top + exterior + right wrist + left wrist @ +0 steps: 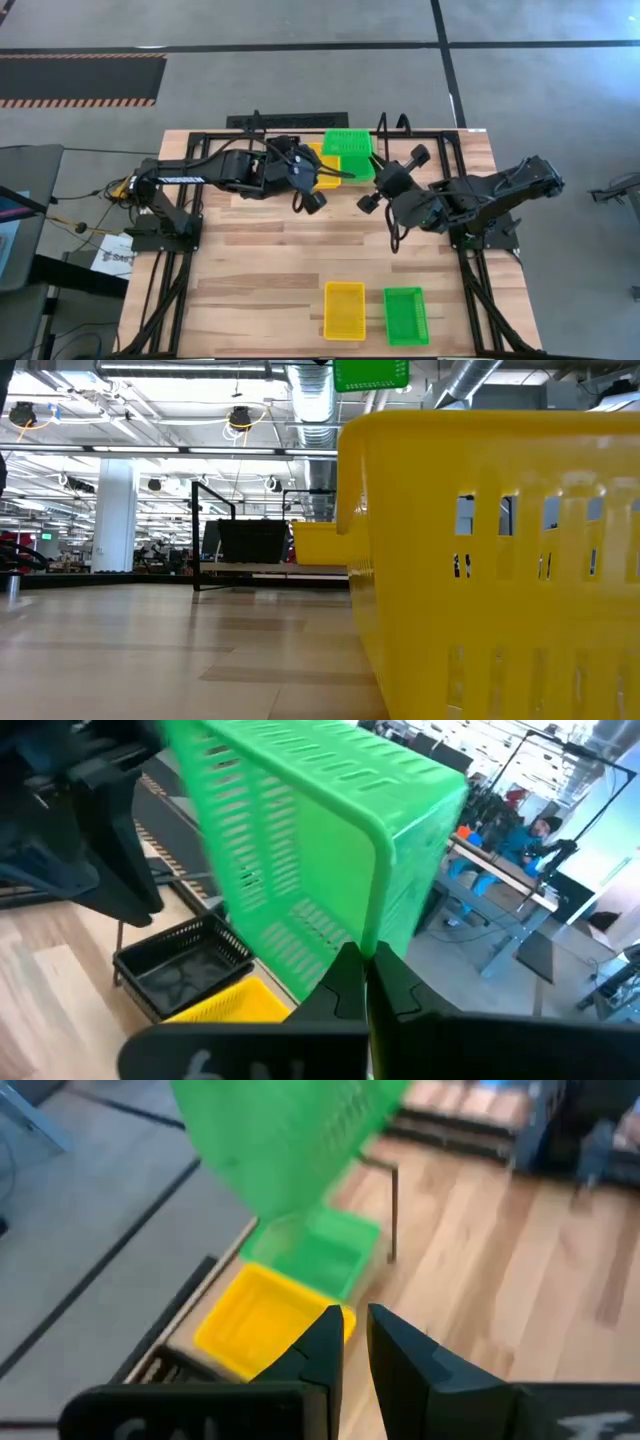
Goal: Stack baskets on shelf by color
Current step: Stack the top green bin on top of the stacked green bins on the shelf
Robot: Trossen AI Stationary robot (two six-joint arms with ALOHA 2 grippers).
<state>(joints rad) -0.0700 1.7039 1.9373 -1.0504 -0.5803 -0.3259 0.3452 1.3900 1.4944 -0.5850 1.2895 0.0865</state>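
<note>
We see a bright green basket, small, rectangular, plastic, its sides cut with rows of narrow slots. It hangs tilted in the air over the far end of the table, above the shelf, with the right hand clamped together on its rim. Under it on the shelf sit another green basket, a yellow basket to its left and a black basket, all of the same slotted shape. The shelf is a pale board framed in thin black metal rods. The left hand hovers just left of the held basket, over the shelf; its fingers stand slightly apart and grip nothing. At the near edge of the smooth wooden table lie two more baskets side by side, one yellow, one green.
</note>
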